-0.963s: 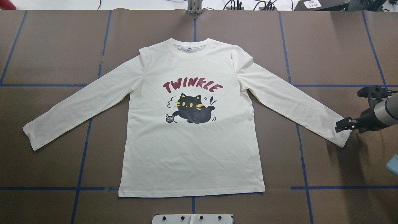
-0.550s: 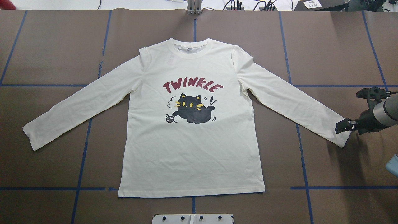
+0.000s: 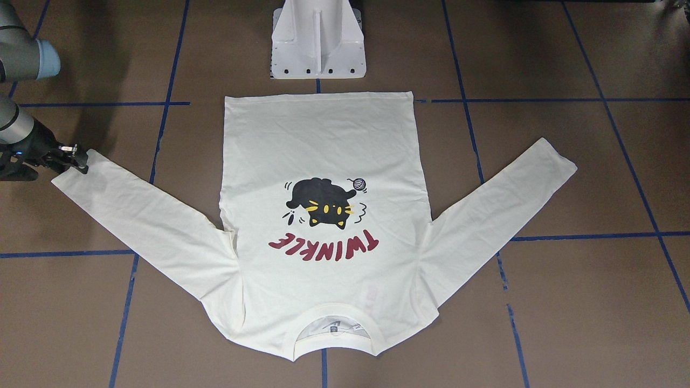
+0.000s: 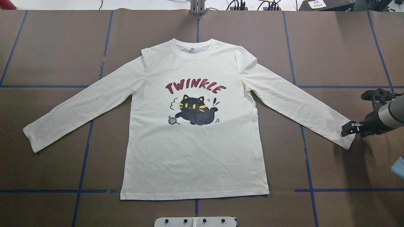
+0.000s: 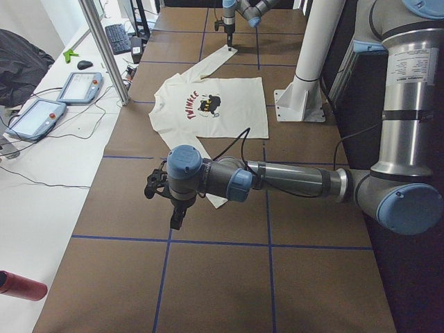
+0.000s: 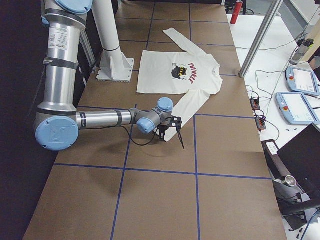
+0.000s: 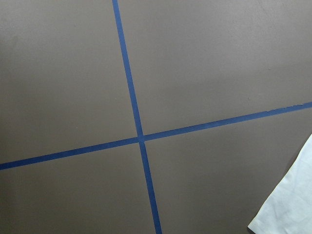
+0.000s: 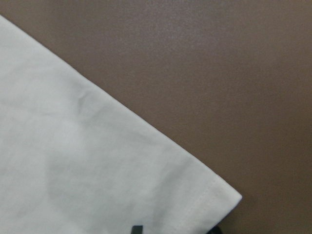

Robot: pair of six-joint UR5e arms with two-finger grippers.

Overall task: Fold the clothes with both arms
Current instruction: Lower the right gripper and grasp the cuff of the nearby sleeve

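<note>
At the robot's edge of the table (image 4: pixel 331 47), one white metal pedestal (image 3: pixel 318 40) is seated on the centre line. Surface: covered throughout in matt brown paper sheeting and ruled into large rectangles by blue tape lines (image 4: pixel 82 157).

T-shirt (image 4: pixel 195 151): cream-white, long-sleeved, laid flat and unfolded at the middle of the table, print side up. The hem is turned toward the pedestal and the collar toward the far edge. Both sleeves are spread outward and slanted back toward the robot. A black cat and red "TWINKLE" lettering are shown on the chest.

Right gripper (image 4: pixel 347 130): held low at the cuff of the sleeve on the robot's right. Its fingers are parted widely, and the cuff corner is seen between the two tips in the wrist view. The cloth there lies flat. The right arm (image 4: pixel 393 110) is extended in from the table's right end.

Left gripper (image 5: pixel 177 220): pointed downward over bare paper just beyond the other cuff. It is seen only from the side camera, so wide or narrow cannot be told. The left arm (image 5: pixel 291 182) is stretched level above the table.

Far edge: a small grey clamp (image 4: pixel 197 8) is fixed on the centre line, with cables (image 4: pixel 240 4) behind it. Beyond, a white bench (image 5: pixel 41 208) is furnished with teach pendants (image 5: pixel 80 87) and a keyboard (image 5: pixel 123 38). An aluminium post (image 5: pixel 104 48) is stood at the table's edge, and a red cylinder (image 5: pixel 21 286) is laid on the bench.
</note>
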